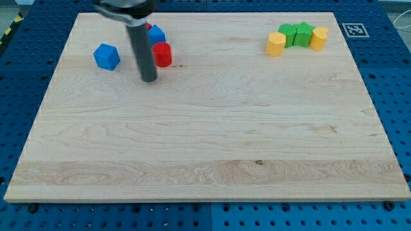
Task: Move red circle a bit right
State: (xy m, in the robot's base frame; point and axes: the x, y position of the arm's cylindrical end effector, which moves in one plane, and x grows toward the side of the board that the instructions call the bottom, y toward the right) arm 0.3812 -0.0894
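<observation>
The board (205,147) is taken as landmark. Near its top-left corner the red circle (162,55) stands, with a blue block (156,34) just above it and a blue cube (106,56) well to its left. My tip (149,79), a bare rod that grasps nothing, is set just left of the circle and slightly lower, perhaps touching it. A short, level push rightward through the circle's middle is advised, so it is not spun toward the blue block.

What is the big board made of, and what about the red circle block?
The board looks like pale wood: grain lines and a small knot show. The red circle looks like smooth matte plastic or painted wood; I cannot tell which. My tip sits just to its left.
</observation>
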